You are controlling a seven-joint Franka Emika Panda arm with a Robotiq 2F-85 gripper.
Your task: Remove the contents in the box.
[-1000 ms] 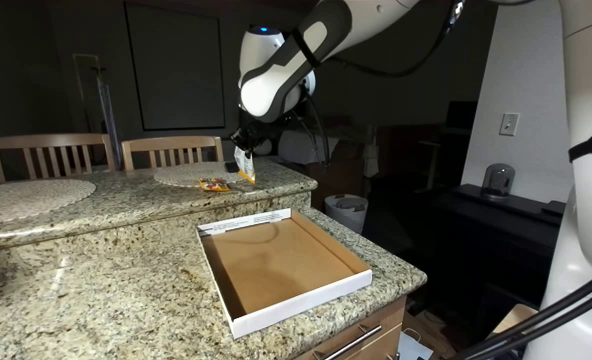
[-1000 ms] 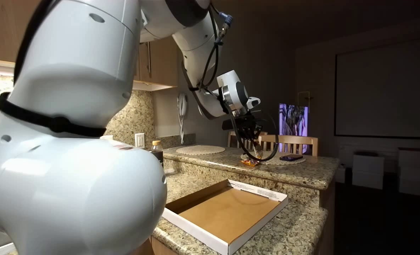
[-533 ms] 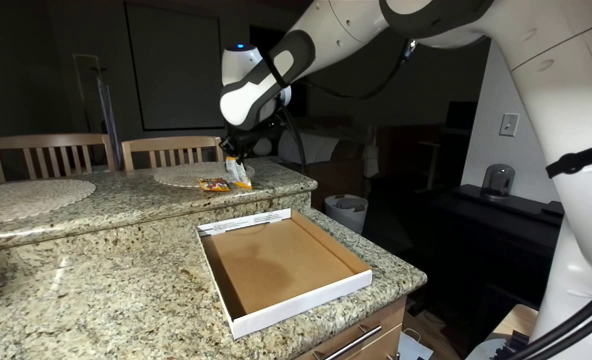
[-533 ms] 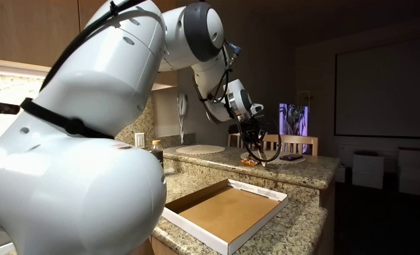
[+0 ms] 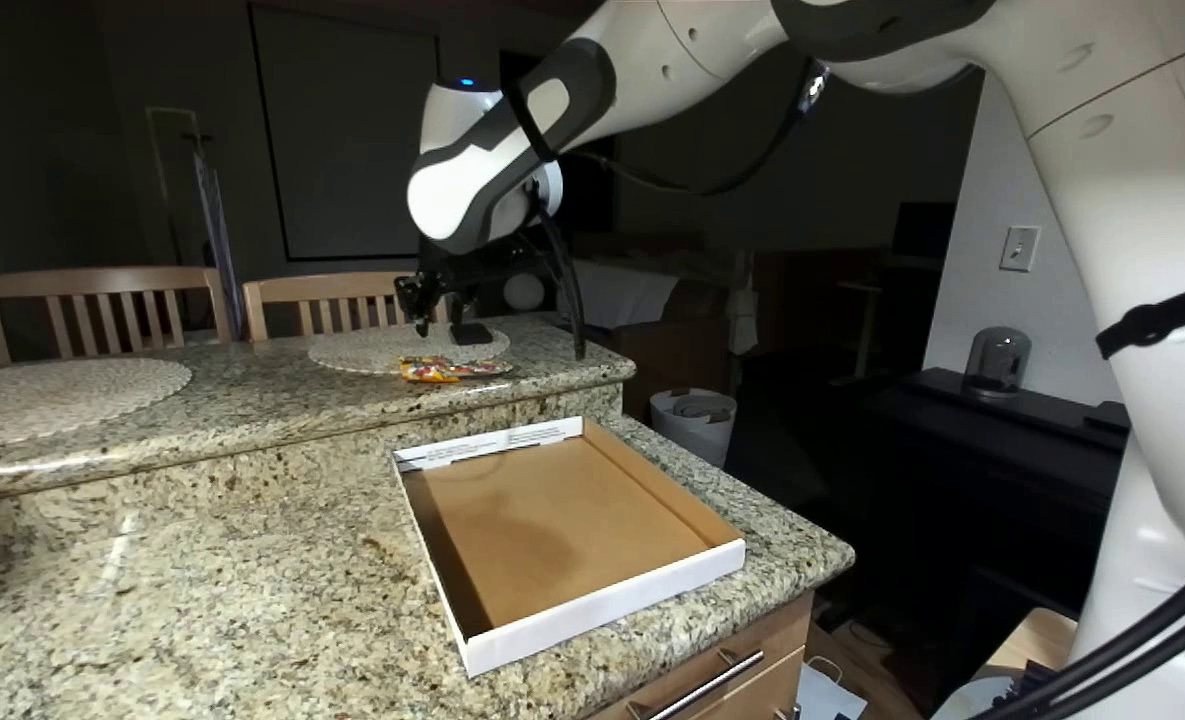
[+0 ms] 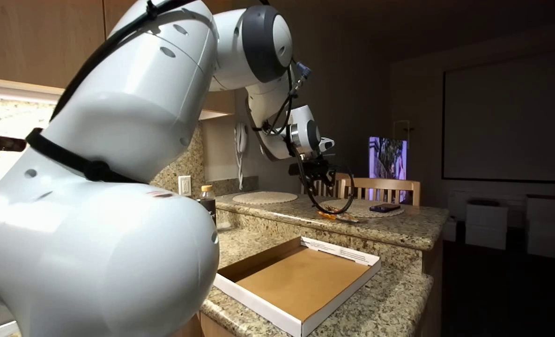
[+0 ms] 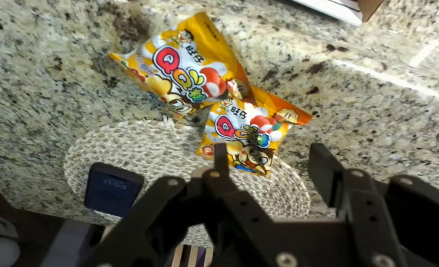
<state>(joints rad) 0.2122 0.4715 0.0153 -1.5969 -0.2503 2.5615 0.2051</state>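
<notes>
Two yellow-orange snack packets lie flat and partly touching on the raised granite ledge: one packet (image 7: pixel 189 70), and a second packet (image 7: pixel 247 129) that reaches onto a woven placemat. In an exterior view they show as a colourful packet (image 5: pixel 430 370) and a paler one (image 5: pixel 487 369) against it. My gripper (image 7: pixel 268 150) stands open above the packets with nothing between its fingers; in the wrist view its left finger overlaps the nearer packet's edge. The white-walled box (image 5: pixel 602 615) sits on the lower counter, showing only brown cardboard inside in both exterior views.
A phone (image 7: pixel 112 189) lies on the placemat (image 5: pixel 352 350) beside the packets. Wooden chairs (image 5: pixel 347 290) stand behind the ledge (image 5: pixel 252 395). A bottle (image 6: pixel 207 199) stands on the counter. My arm's hanging cable loops low near the ledge.
The pale packet that hung from my gripper, its lower end down on the ledge, has been let go and lies flat beside the first. The jaws have opened, and the gripper has moved aside.
</notes>
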